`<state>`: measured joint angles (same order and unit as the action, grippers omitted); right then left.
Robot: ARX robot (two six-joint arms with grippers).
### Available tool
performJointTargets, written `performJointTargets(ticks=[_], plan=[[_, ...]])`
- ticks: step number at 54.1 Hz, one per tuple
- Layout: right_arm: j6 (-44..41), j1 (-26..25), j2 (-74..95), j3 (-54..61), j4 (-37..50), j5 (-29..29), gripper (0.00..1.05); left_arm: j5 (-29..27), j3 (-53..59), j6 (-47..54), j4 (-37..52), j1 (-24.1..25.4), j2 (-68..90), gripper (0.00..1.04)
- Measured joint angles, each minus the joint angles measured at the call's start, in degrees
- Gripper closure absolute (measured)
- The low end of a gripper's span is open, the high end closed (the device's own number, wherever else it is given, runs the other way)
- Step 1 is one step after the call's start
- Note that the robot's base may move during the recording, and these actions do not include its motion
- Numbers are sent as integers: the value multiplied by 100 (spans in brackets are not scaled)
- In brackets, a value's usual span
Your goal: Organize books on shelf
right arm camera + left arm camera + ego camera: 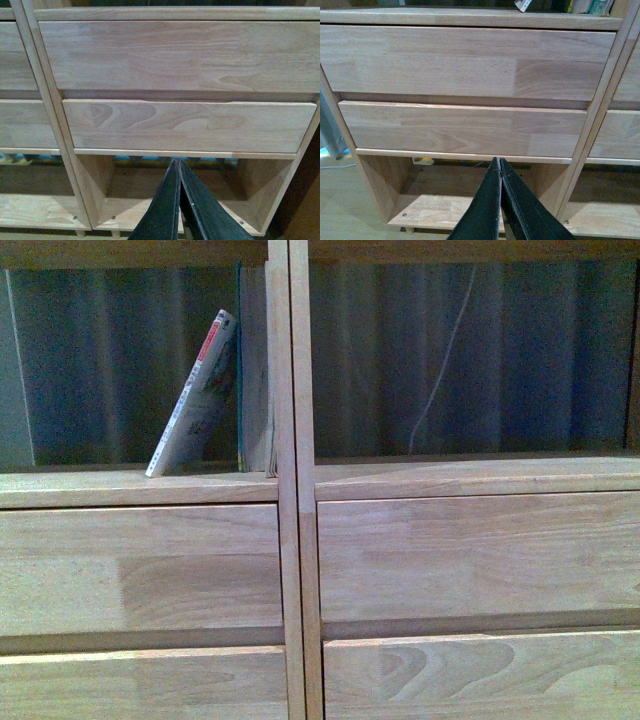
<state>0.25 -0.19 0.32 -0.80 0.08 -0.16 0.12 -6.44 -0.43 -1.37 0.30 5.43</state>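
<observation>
Both books are already sitting in the left bay of the pale wooden shelf (140, 488): the teal book (254, 370) is standing upright against the central divider, while the thin white paperback (196, 395) is leaning tilted against it (its foot is resting out toward the middle of the bay). The left gripper (499, 167) and right gripper (178, 167) are both hanging low before the drawers, clenched and holding nothing, so I judge that straightening the paperback is remaining.
</observation>
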Motion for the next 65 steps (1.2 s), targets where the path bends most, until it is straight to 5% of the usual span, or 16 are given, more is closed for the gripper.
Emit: performJointTargets(ticks=[53,56,65], plan=[[0,2,0,0,0,0,102,-9,573,0,105,-11,-511,102],[-9,0,0,0,0,0,89,-9,573,-2,105,-11,-511,100],[-9,0,0,0,0,0,58,-9,573,0,105,-11,-511,68]])
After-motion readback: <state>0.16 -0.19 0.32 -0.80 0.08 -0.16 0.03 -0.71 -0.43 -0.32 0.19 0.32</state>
